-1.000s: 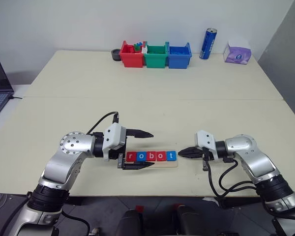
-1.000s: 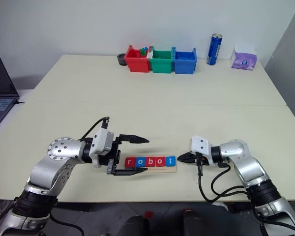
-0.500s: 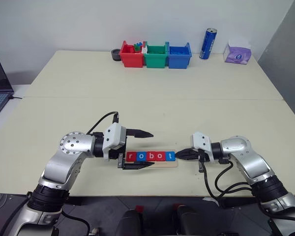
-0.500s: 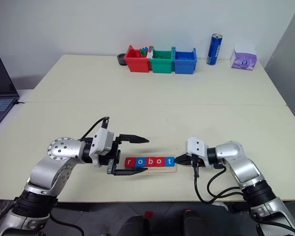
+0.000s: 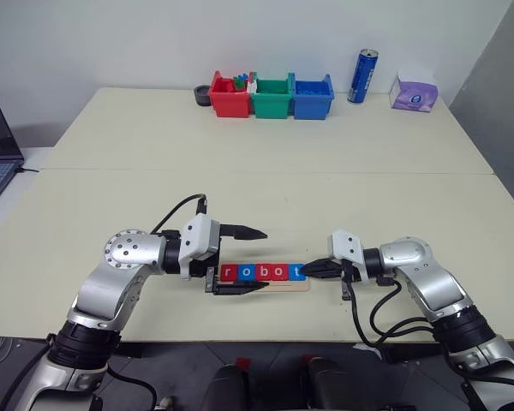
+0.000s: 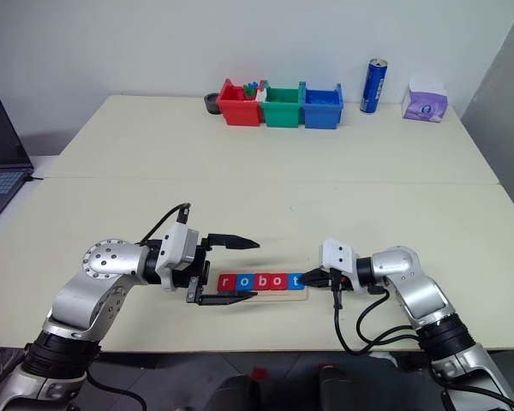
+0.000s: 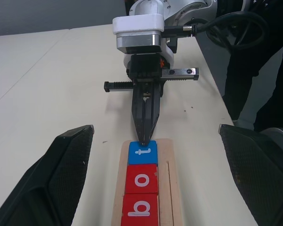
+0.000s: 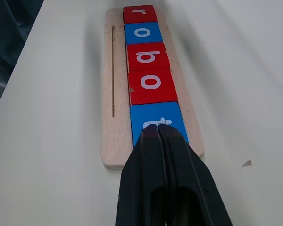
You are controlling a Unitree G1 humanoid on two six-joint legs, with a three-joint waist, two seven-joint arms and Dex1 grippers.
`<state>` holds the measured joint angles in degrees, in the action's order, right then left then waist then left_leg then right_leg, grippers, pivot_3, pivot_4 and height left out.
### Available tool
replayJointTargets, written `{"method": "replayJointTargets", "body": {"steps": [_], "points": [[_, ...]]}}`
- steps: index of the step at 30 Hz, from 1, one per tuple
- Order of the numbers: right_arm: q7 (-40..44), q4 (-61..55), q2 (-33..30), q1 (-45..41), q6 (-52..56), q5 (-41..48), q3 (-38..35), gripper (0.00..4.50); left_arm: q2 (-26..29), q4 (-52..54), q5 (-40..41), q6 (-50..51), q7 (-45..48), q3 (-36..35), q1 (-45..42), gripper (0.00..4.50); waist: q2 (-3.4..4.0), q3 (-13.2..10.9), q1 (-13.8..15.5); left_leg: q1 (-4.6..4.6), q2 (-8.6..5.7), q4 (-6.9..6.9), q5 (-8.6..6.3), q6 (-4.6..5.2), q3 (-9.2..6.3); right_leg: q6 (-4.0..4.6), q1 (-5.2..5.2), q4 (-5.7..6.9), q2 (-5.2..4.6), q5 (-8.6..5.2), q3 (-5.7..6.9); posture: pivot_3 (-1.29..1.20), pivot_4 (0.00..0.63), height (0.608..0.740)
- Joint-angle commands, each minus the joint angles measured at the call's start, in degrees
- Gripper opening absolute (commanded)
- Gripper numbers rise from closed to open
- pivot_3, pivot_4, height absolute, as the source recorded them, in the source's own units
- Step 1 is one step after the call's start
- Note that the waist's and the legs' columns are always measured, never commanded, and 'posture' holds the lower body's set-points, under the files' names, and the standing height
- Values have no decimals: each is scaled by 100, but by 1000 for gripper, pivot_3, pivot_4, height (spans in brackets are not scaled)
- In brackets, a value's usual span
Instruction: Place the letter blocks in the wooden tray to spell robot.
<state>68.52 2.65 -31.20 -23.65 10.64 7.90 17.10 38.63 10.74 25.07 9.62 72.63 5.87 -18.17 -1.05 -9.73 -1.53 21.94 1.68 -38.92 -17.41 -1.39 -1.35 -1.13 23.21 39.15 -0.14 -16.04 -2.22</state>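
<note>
The long narrow pale wooden tray (image 5: 265, 282) lay near the front edge of the cream table (image 5: 265, 180), and in it the five small flat square letter blocks (image 8: 150, 59) sat edge to edge, red, blue, red, red, blue, reading "robot". The right gripper (image 5: 313, 269) had its two black fingers pressed together into one point, and that point met the outer edge of the blue "t" block (image 7: 142, 152) at the tray's right end. The left gripper (image 5: 247, 259) hung with its jaws spread wide, one finger beyond the tray and one on its near side, around the red "r" end and holding nothing. Judging by their look, the tiles were light, stiff and smooth-faced, so they would probably slide easily under a nudge and skate out of line if pushed off-centre. Being so thin, each was best pinched across two opposite edges or pushed square on one edge. The tray itself seemed light enough to shift.
</note>
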Motion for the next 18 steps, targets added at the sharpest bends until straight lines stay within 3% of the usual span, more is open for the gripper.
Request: {"method": "replayJointTargets", "body": {"steps": [1, 10, 18], "points": [[-60, -161, 65, -127, 160, 164, -106, 51, 16, 107, -1, -58, -16, -46, -22, 4500, 0, 0, 0, 0, 0, 0, 0, 0, 0, 0, 0, 0, 0, 0, 0, 0, 150, 740], [-80, -411, -5, -44, 363, 271, -210, 51, 27, 77, -3, -77, 4, -65, -27, 4500, 0, 0, 0, 0, 0, 0, 0, 0, 0, 0, 0, 0, 0, 0, 0, 0, 150, 740], [-186, -2395, -676, 606, 1755, 1286, -877, 51, 569, 301, -53, 78, -189, -524, 587, 4500, 0, 0, 2, 2, 8, 3, -1, 1, -7, 0, 0, -3, -2, -1, 3, 0, 150, 740]]}}
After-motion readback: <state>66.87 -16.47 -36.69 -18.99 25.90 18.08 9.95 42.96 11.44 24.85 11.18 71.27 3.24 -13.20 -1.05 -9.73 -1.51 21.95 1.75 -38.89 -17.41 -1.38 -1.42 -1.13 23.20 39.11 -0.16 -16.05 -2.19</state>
